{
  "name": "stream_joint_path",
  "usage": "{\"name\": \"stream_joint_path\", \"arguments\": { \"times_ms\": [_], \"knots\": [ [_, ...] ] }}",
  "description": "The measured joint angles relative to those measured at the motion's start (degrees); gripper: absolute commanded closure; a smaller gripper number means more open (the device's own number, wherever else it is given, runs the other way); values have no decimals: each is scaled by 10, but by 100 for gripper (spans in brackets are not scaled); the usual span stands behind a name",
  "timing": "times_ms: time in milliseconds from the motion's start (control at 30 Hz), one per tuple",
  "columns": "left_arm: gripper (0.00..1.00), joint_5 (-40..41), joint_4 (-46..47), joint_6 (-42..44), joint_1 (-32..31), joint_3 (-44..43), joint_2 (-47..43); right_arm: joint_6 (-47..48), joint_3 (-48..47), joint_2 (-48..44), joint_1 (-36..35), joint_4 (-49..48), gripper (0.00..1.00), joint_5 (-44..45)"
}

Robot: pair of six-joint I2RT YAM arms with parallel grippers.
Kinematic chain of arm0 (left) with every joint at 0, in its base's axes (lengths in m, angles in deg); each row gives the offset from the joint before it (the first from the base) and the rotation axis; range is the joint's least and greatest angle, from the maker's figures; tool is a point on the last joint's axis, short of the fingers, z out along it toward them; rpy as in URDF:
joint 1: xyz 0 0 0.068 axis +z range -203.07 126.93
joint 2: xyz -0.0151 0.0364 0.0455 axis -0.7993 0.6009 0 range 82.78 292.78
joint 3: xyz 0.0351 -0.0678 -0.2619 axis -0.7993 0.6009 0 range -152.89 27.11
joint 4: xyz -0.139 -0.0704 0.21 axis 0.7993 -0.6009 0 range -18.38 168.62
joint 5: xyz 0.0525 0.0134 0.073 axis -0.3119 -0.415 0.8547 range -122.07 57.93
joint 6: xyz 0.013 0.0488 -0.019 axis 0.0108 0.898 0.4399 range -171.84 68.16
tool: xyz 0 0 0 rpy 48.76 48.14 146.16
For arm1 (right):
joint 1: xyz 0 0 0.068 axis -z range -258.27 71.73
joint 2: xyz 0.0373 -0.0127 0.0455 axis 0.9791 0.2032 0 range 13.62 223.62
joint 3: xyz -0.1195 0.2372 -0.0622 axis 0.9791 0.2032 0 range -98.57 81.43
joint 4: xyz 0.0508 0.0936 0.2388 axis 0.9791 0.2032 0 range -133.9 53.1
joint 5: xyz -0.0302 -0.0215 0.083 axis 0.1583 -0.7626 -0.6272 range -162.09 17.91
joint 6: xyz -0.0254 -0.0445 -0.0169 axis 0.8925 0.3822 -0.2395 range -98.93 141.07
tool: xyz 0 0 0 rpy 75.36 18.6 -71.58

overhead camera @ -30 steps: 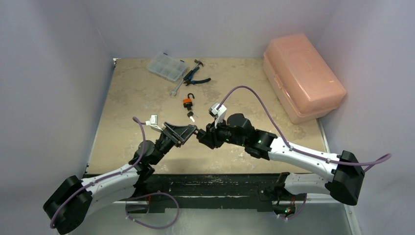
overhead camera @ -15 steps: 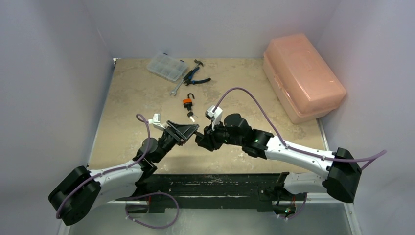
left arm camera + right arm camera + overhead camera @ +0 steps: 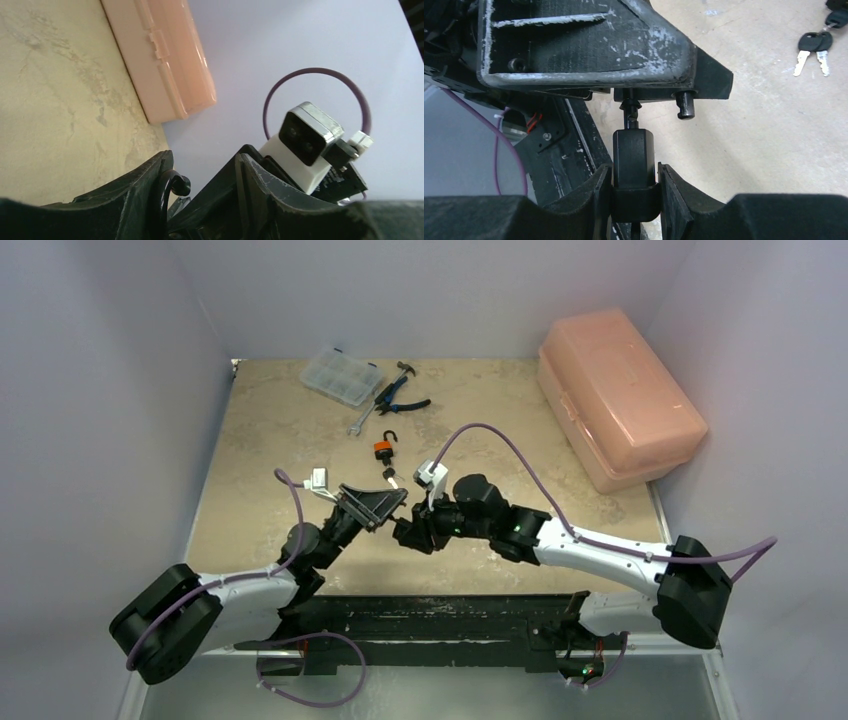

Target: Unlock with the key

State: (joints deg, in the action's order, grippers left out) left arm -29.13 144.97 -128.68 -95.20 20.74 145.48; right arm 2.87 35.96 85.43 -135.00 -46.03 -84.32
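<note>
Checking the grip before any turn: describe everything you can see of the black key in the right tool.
The key has a black, blocky, matte head, plastic by its look. The right tool is shut on its lower half, one finger against each flat side, so it stands upright in the right wrist view. A thin dark shank rises from the head to the underside of the scuffed left tool, beside a short round peg. What the tip enters is hidden.

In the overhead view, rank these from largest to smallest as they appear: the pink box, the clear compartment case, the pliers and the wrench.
1. pink box
2. clear compartment case
3. pliers and wrench: similar length, too close to rank.
</note>
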Motion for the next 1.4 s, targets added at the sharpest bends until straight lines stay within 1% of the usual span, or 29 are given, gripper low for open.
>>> {"name": "stream_joint_path", "arguments": {
  "times_ms": [200,300,467,567,800,1100,1167,1200,1233,1267,1300,1333,1400],
  "knots": [
    [56,-16,71,5,0,16,15,-24,9,9,0,-33,100,-25],
    [57,-25,94,13,0,24,21,-35,9,9,0,-38,100,-34],
    [57,-48,101,36,0,27,20,-54,12,9,10,-53,100,-58],
    [58,-65,103,59,1,32,14,-66,18,9,20,-65,100,-84],
    [64,-104,104,125,6,31,-36,-90,18,8,29,-94,100,-143],
    [64,-177,63,227,8,-18,-120,-132,19,-19,44,-160,100,-223],
    [62,-193,41,248,8,-34,-134,-137,19,-21,44,-170,100,-235],
    [59,-201,28,259,8,-43,-140,-139,19,-21,45,-172,100,-240],
    [53,-208,12,270,8,-51,-145,-141,19,-21,45,-174,100,-245],
    [50,-213,-3,281,8,-59,-150,-142,19,-21,45,-173,100,-249],
    [41,-217,-17,288,8,-67,-155,-144,19,-21,45,-172,100,-250],
    [36,-223,-37,299,8,-78,-161,-144,19,-21,45,-169,100,-250],
    [28,-227,-68,315,8,-96,-170,-146,19,-20,46,-163,100,-250]
  ]
}}
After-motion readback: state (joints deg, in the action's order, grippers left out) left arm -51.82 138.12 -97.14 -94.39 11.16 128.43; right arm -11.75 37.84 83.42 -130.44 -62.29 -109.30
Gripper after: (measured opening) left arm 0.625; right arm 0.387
